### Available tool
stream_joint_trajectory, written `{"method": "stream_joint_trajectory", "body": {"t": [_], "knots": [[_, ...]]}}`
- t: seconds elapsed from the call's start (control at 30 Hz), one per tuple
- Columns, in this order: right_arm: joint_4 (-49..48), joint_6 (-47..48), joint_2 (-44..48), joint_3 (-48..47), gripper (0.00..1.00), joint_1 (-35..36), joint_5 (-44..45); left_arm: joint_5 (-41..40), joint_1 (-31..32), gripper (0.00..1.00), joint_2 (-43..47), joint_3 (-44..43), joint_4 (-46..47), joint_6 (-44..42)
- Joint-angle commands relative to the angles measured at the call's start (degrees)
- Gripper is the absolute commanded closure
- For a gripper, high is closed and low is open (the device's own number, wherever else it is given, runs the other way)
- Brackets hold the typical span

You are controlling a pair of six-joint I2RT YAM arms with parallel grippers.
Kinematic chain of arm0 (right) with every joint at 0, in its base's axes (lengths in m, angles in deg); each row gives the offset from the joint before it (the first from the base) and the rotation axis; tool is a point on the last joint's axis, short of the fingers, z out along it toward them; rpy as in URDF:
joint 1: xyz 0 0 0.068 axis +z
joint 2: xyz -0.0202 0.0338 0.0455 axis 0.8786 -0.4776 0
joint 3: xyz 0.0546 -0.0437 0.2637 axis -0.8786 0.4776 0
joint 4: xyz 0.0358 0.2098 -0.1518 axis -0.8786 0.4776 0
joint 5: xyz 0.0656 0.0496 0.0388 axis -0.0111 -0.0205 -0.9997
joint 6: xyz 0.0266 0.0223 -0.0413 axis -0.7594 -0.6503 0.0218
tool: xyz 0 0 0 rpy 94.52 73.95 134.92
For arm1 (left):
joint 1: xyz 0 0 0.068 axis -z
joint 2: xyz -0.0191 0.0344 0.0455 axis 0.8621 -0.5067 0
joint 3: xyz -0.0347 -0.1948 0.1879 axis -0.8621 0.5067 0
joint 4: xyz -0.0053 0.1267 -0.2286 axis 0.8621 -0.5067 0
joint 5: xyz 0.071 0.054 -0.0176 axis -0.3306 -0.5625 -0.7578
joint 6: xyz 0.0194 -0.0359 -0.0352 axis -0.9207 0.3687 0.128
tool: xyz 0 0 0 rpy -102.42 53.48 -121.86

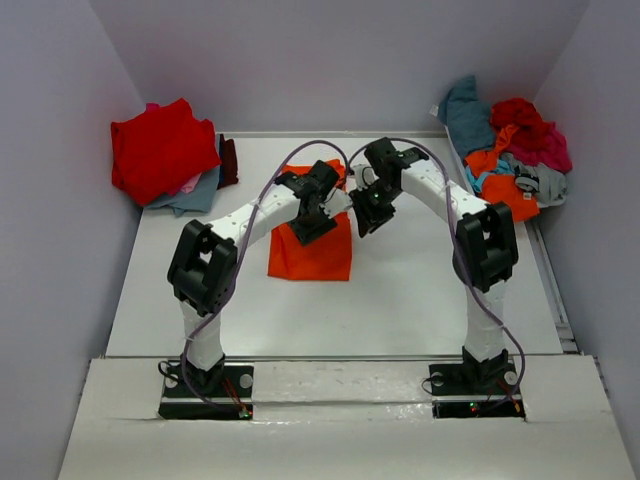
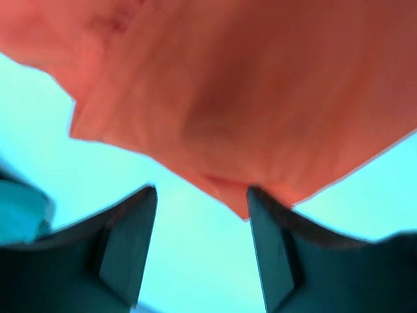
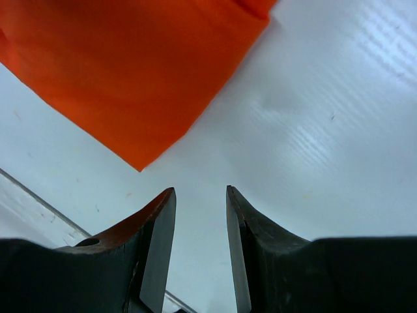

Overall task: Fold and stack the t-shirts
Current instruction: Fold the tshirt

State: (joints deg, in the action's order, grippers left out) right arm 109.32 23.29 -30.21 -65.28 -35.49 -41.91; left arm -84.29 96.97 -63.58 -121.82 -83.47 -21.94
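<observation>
From above, my left arm (image 1: 262,215) lay across the orange t-shirt (image 1: 312,255) and hid its far half. I could make out only a flat, straight-edged rectangle of it at the middle of the white worktop (image 1: 400,300), with a sliver of orange showing beyond my wrist. The black wrist heads covered both sets of jaws in that view. My left wrist camera was blurred and washed the worktop (image 2: 39,130) pale cyan. The shirt (image 2: 228,85) filled the top of that picture and ran off its edges, soft matte cloth with faint creases. One pointed corner reached down to just between the tips of my left jaws, which stood wide apart and clamped nothing; whether one tip brushed the cloth I could not tell. My right jaws stood open by a narrow gap with only bare, smooth worktop (image 3: 326,130) between them. The shirt (image 3: 124,72) lay just beyond them to the left, showing a crisp straight edge and a sharp corner, the rest cut off by the frame. At the far left corner a red t-shirt (image 1: 160,150) sat on top of a small stack, with the grey-blue cloth (image 1: 190,195) and dark cloth (image 1: 229,160) under it mostly hidden. At the far right a loose heap (image 1: 510,150) of crumpled shirts, teal, red, magenta, orange and grey, overlapped so that no single one showed whole.
</observation>
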Motion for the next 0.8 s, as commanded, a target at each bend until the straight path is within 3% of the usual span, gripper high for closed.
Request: {"method": "stream_joint_trajectory", "body": {"t": [0.0,0.53,0.77], "knots": [[-1.1,-0.8,-2.9,-6.9,0.57,0.6,0.1,-3.6,-0.8,0.3,1.9,-4.9,2.2,2.1],[-0.9,-1.7,-10.6,-14.3,0.57,0.6,0.1,1.7,-7.2,0.31,-18.2,-13.9,6.7,7.1],[-1.4,-1.6,-11.0,-13.6,0.57,0.6,-0.1,-0.3,-9.0,0.31,-21.0,-15.5,8.8,9.3]]}}
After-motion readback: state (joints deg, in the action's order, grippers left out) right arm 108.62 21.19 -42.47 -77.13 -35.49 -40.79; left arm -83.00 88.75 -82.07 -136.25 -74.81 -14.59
